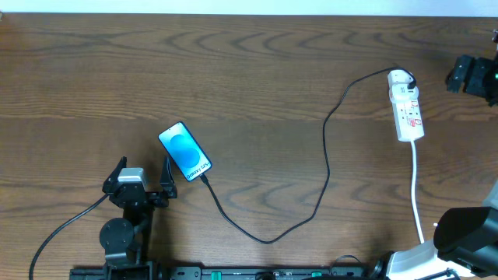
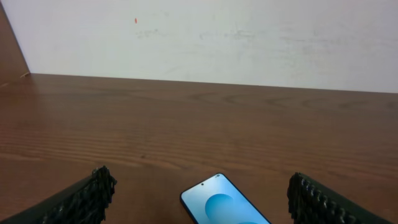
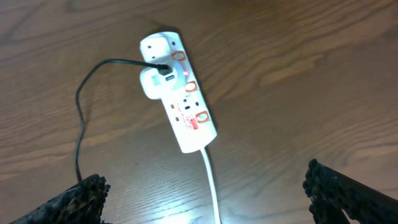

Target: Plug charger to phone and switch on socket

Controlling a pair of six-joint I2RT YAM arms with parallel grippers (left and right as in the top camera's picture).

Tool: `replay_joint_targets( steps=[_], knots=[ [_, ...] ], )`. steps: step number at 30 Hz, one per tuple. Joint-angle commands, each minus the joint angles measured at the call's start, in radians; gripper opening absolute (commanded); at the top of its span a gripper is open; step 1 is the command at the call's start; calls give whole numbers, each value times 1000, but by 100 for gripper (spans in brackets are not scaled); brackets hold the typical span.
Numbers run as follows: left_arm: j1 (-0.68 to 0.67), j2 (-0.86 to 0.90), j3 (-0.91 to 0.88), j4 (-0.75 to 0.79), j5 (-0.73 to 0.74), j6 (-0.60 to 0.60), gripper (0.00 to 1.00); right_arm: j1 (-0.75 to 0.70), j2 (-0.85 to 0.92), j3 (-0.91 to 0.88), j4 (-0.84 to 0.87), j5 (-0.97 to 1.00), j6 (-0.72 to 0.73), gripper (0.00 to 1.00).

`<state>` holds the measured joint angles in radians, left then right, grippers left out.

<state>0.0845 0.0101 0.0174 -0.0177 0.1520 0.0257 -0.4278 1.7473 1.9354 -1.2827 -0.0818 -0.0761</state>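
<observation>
Overhead: phone lies on the worktop just beside the left end effector, whose fingers are apart and empty; the charger loops from the phone's lower end to the socket. Left wrist: the phone sits untouched between the spread fingers. Right wrist: the right end effector is wide apart and empty over the socket.

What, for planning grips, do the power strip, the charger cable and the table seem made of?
Power strip: white moulded plastic, judging by its smooth, rounded, faintly glossy shell.
Charger cable: probably a matte black rubbery sheath, as it is thin and lies in loose curves.
Table: brown wood or wood-look laminate with visible grain and a slight sheen. Which one cannot be told.
</observation>
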Motion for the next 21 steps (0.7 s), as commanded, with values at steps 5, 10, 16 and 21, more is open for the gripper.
replay_joint_targets(
  steps=[5, 10, 16, 21],
  knots=[
    [4, -6, -13, -38, 39, -8, 91, 3, -8, 14, 6, 42, 10, 99],
    [4, -6, -13, -38, 39, -8, 91, 4, -13, 12, 46, -124, 13, 99],
    [4, -6, -13, -38, 39, -8, 91, 44, -50, -34, 197, -296, 13, 99],
    [4, -6, -13, -38, 39, -8, 91, 128, -125, -144, 367, -290, 19, 99]
  ],
)
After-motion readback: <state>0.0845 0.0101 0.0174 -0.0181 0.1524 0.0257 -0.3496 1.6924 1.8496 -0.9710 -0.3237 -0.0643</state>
